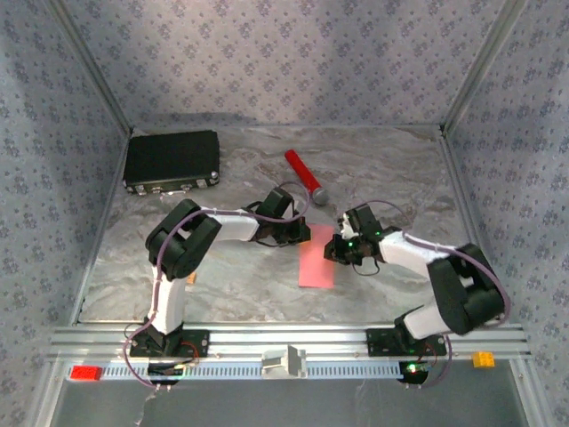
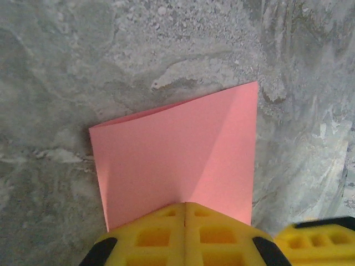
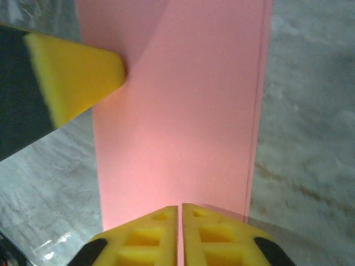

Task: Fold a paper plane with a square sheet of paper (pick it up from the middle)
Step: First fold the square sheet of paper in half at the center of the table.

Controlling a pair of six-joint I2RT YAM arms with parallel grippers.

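Black case [image 1: 172, 160] is parked in the far left corner of the worktop [image 1: 222, 285]. My left end effector [image 2: 184, 206] is closed up tight, pads together, tips resting on the left edge of the pink sheet of paper [image 1: 316, 258]. Can't tell if it's actually pinching it. The paper is folded into a long strip, lying flat mid-worktop. A red cylinder with a grey tip [image 1: 302, 175] lies beyond it, toward the far edge. My right end effector [image 3: 180, 208] sits at the strip's right edge, very narrow, just a hairline between the pads.
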